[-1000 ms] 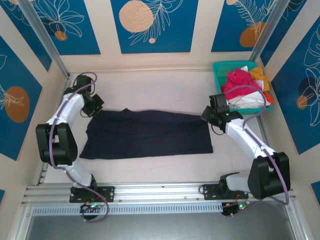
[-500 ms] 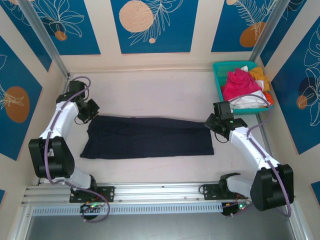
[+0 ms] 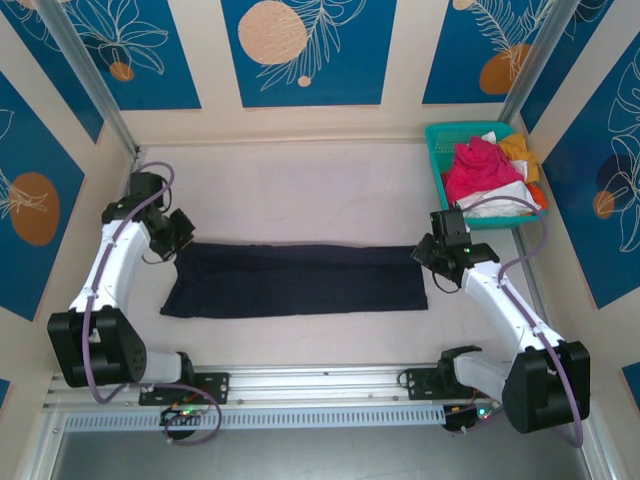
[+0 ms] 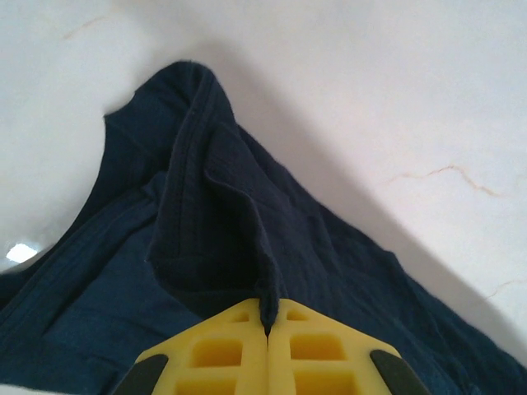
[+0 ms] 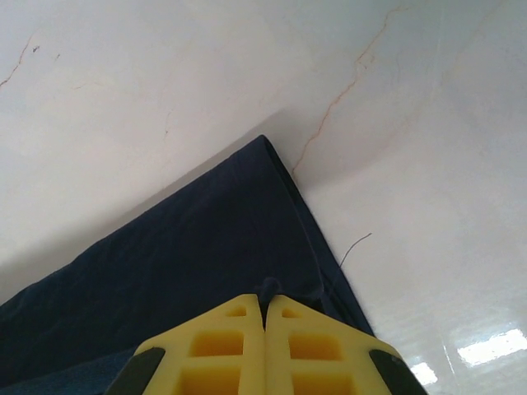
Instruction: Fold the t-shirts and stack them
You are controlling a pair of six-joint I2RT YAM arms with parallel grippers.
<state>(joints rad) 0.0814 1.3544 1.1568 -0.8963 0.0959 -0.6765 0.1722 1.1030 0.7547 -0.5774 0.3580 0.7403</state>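
**Both claws clamped on the ends of the navy t-shirt**

Top view: the navy t-shirt (image 3: 295,280) lies flat across the middle of the pale desk (image 3: 300,180) as a long, narrow band running left to right. The left claw (image 3: 180,232) sits at the shirt's far-left corner and the right claw (image 3: 425,255) at its far-right corner, each touching the cloth. At the far right corner of the desk stands a teal basket (image 3: 440,140) holding a heap: a pink t-shirt (image 3: 475,165) on top, a white t-shirt (image 3: 500,195) below it and an orange-yellow t-shirt (image 3: 518,148) at the far right side. The basket is well apart from the navy shirt.

Left wrist view: the left claw (image 4: 266,325) is clenched, its yellow fingers (image 4: 222,354) pressed together with a ridge of the navy t-shirt (image 4: 206,222) pinched between them. The cloth rises to the tips in a raised, rumpled fold, while the rest spreads over the desk (image 4: 370,99).

Right wrist view: the right claw (image 5: 265,309) is clenched too, a small nub of dark cloth caught at its tips. The navy t-shirt (image 5: 189,263) lies smooth here, its corner pointing away across the desk (image 5: 165,82).
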